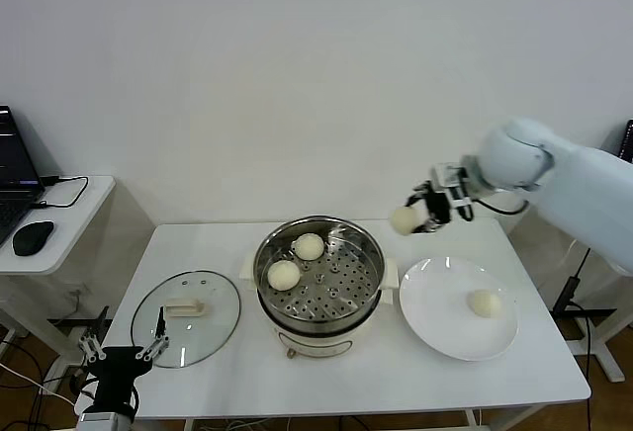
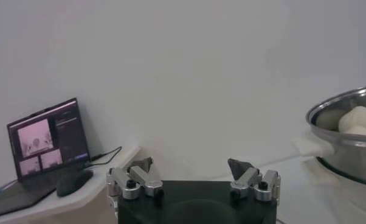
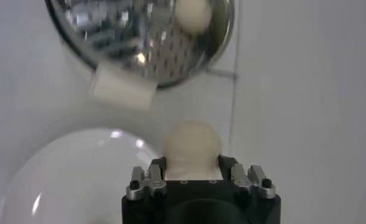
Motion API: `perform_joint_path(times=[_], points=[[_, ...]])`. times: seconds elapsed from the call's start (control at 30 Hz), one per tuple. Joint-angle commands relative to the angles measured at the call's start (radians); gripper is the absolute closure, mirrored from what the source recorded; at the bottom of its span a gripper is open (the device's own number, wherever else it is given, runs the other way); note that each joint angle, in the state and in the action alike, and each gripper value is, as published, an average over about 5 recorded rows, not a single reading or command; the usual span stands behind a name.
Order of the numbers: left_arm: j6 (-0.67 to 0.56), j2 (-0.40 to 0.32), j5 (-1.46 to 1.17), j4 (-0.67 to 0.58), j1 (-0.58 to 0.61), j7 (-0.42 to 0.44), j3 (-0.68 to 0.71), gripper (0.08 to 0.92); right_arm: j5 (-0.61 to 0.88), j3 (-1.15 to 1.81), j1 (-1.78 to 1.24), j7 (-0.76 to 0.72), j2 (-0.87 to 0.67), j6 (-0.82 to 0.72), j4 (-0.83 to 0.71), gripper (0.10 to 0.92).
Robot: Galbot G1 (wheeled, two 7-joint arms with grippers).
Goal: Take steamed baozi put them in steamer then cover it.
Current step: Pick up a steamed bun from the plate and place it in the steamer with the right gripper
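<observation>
One steamed baozi (image 1: 405, 219) sits clamped between the fingers of the right gripper (image 1: 420, 215), held in the air right of centre in the head view, above the far edge of the table (image 1: 534, 372) and between the steamer (image 1: 319, 275) and the white plate (image 1: 440, 312). The right wrist view shows the same bun (image 3: 192, 146) pinched at the gripper (image 3: 194, 173). Two more buns (image 1: 309, 246) (image 1: 284, 275) lie on the perforated tray inside the steamer at centre frame, close together on its left half. A fourth bun (image 1: 484, 302) rests on the plate at lower right. The cover (image 1: 186, 316) lies flat on the table at lower left, just beside the steamer. The left gripper (image 1: 124, 354) hangs at the bottom left, near the cover's front edge, fingers (image 2: 140, 173) spread apart and empty. A laptop (image 1: 12, 176) and a mouse (image 1: 33, 236) occupy a side desk at far left.
</observation>
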Motion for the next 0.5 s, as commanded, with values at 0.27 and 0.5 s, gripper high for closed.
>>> perform_joint_path(times=[0.27,0.5], points=[[-0.001,-0.017,-0.002,-0.007,0.001,-0.001,-0.03,0.177,-0.072,-0.215,0.041,0.017,0.315,0.305,0.016,0.471],[-0.002,-0.025,-0.008,-0.006,0.0,-0.004,-0.037,0.177,-0.209,-0.247,0.033,0.001,0.356,0.426,-0.004,0.473]])
